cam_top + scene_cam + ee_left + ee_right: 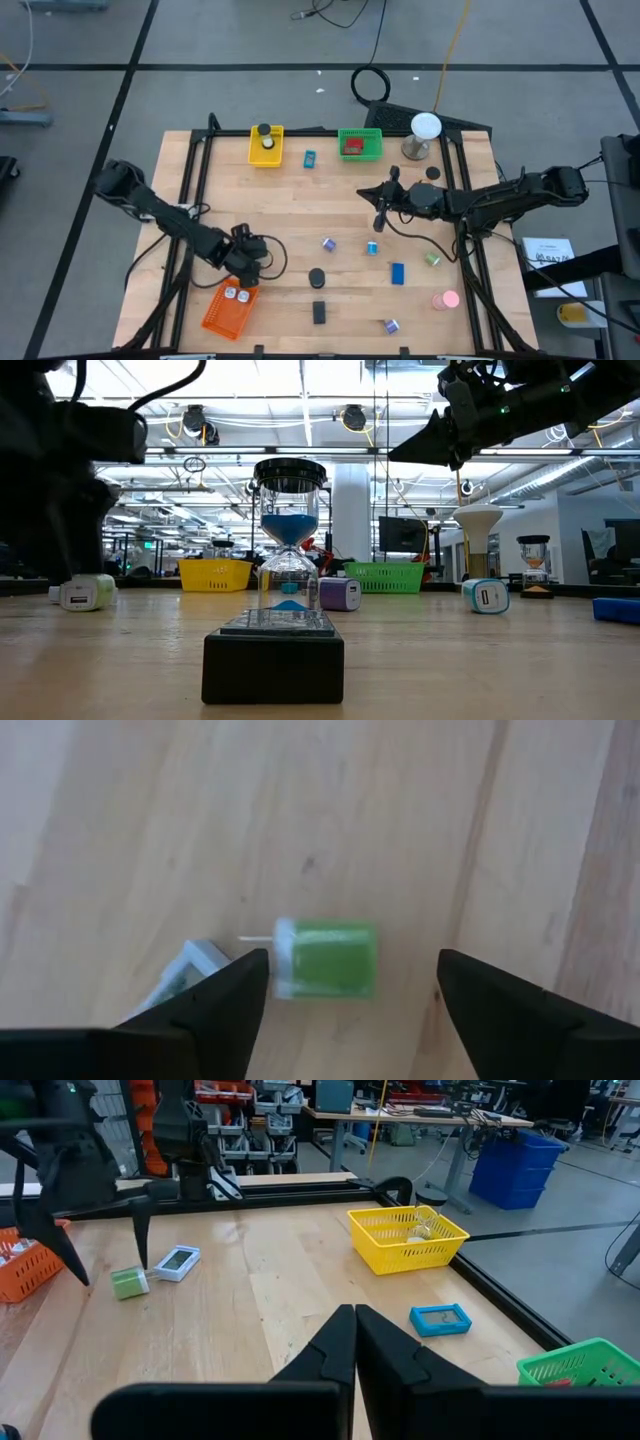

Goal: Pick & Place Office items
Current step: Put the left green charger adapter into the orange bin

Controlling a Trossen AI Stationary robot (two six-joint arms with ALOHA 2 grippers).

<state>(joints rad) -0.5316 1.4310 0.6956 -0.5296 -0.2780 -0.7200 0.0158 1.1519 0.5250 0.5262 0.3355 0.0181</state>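
No readable text, labels, brands or numbers anywhere. White sheet (548, 252) right of the bench (300, 225) carries print, too small to read. Small face panels on the cylinder pieces are illegible too.

Light wooden table (300, 210) with black frame rails, grey tiled floor (200, 40) crossed by loose cables, open workshop hall behind, ceiling strip lights (300, 405), white pillar (352, 510), blue bin (520, 1168), further workbenches (420, 1120), shelving with parts
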